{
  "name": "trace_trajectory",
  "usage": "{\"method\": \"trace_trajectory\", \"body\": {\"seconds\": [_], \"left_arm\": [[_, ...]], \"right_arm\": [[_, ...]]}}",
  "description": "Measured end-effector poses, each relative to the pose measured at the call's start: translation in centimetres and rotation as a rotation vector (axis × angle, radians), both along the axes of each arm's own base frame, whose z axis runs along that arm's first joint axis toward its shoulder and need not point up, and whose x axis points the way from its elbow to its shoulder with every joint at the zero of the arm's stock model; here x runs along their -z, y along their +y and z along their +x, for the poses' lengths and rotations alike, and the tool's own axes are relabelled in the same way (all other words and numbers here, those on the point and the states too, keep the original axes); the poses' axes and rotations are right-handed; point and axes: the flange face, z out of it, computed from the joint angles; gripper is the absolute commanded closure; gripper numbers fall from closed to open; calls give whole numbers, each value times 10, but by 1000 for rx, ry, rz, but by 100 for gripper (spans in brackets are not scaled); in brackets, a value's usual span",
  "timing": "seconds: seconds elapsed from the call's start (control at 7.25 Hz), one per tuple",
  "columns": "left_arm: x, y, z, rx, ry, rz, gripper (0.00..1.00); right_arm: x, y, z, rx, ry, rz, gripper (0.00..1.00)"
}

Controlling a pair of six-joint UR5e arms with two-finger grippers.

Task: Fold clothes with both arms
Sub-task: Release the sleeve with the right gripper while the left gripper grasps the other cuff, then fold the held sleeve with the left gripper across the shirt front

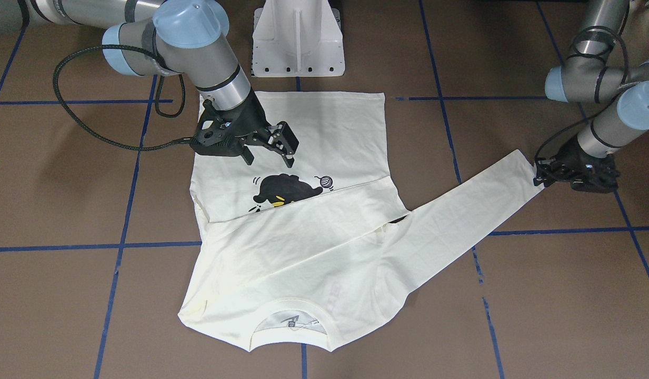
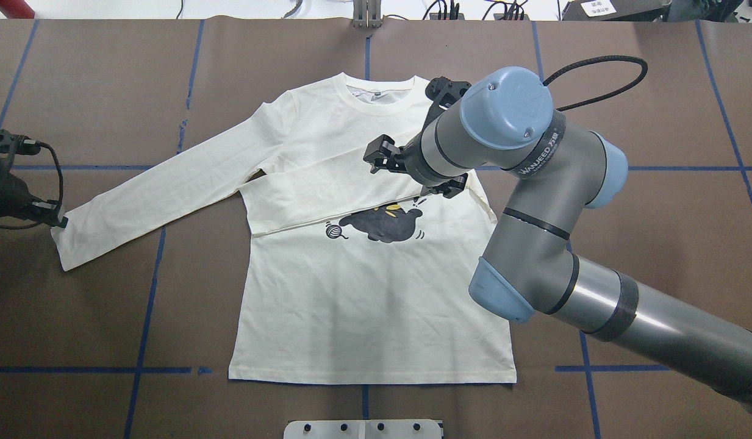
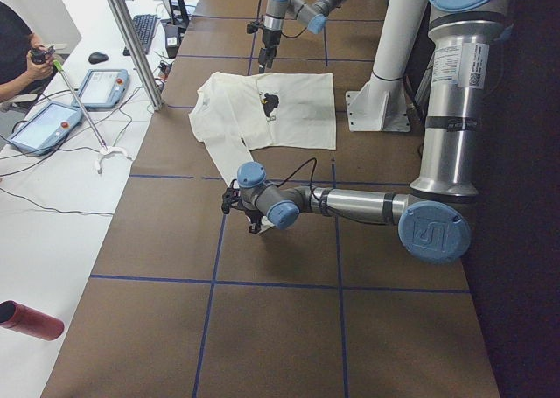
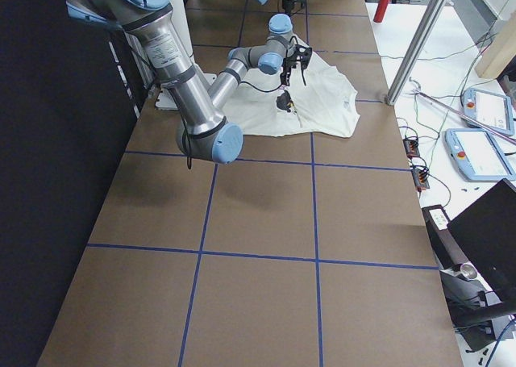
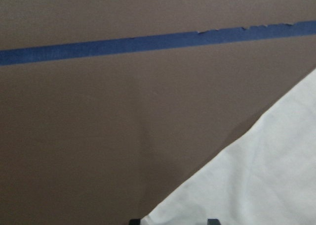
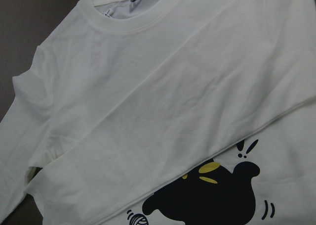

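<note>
Two claws: right claw (image 1: 266,151) hovers spread over the T-shirt (image 1: 324,131), its folded sleeve (image 1: 303,226) lying flat just beneath. Left claw (image 1: 539,176) sits at the outstretched cuff (image 1: 519,160), probably for the next fold, can't tell its grip.

The brown table (image 2: 77,317), gridded with blue tape (image 2: 77,369), carries a cream T-shirt (image 2: 363,305).

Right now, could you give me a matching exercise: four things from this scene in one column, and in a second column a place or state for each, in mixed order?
Things:
1. left hand
2. right hand
3. sleeve on the robot's right
4. cat print

Places or states:
A. folded across the T-shirt
B. partly hidden under a sleeve
C. open, raised over the T-shirt
D. at the cuff of the outstretched sleeve

Pairs: 1-D, 2-C, 3-A, 4-B.
</note>
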Motion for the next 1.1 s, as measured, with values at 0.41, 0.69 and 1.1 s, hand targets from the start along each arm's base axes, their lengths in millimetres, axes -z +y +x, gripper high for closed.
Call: {"method": "trace_trajectory", "body": {"seconds": [0.41,0.69,1.1], "left_arm": [[20,-1,-1,1,25,19,100],[85,5,-1,-23,102,15,100],[272,-19,46,73,225,-119,100]], "right_arm": [[0,0,1,-3,-1,1,0],[-5,8,15,-2,-10,6,0],[-41,30,83,-16,-16,8,0]]}}
